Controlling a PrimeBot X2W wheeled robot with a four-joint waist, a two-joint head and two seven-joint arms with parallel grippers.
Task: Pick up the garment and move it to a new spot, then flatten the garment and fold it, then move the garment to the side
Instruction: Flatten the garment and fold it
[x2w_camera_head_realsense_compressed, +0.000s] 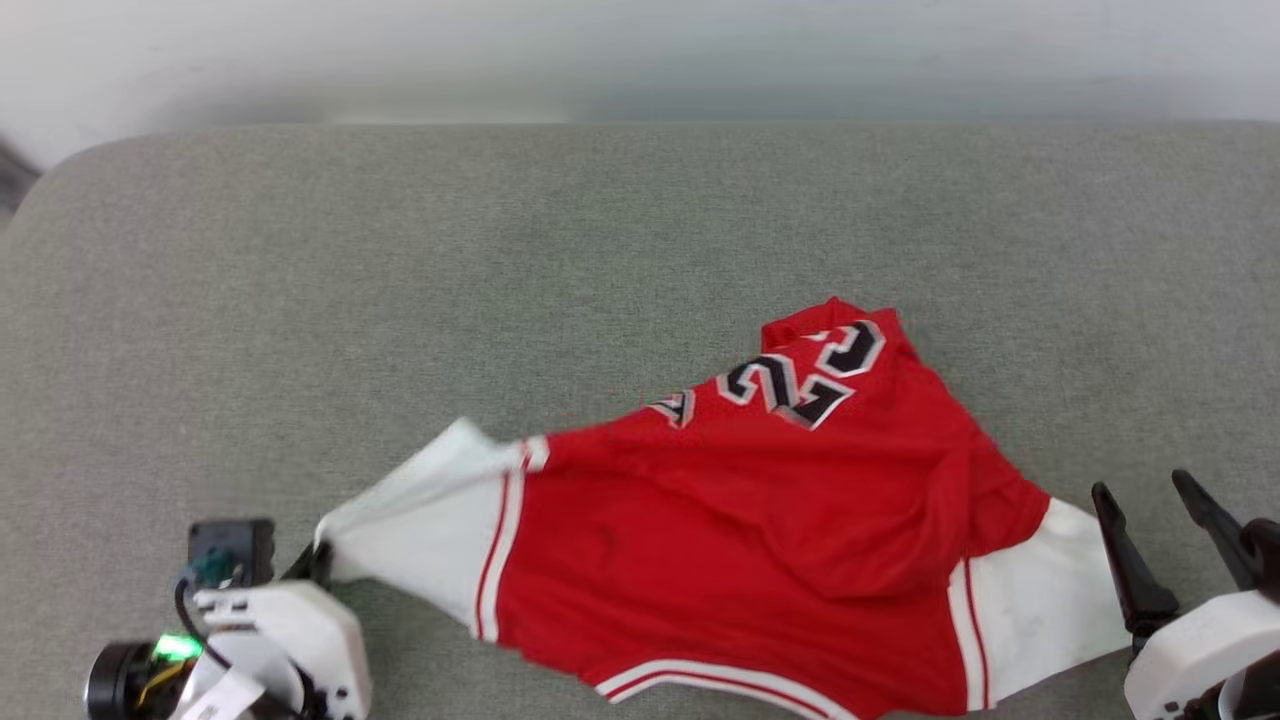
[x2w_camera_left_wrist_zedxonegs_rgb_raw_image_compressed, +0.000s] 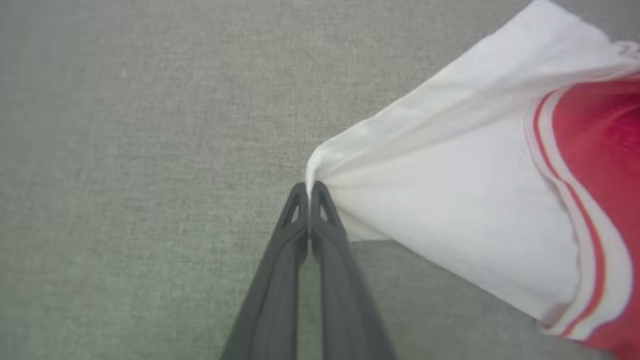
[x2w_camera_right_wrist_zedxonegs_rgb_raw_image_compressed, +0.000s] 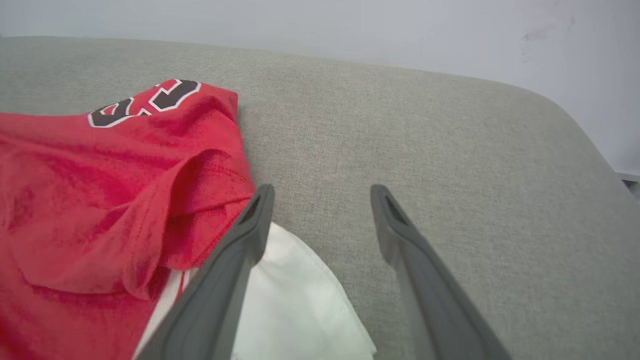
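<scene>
Nearest us, our left gripper (x2w_camera_left_wrist_zedxonegs_rgb_raw_image_compressed: 310, 192) pinches the white sleeve tip of the red jersey T-shirt (x2w_camera_head_realsense_compressed: 760, 520), crumpled lower centre on grey upholstery (x2w_camera_head_realsense_compressed: 400, 250); our right gripper (x2w_camera_head_realsense_compressed: 1140, 485) gapes empty at lower right.

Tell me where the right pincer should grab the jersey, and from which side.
Probably best: the jersey by the outer hem of its right-hand white sleeve, coming from the right. It lies flat, clear of red folds, beside the open right pincer, mirroring where the left pincer pinches.
</scene>
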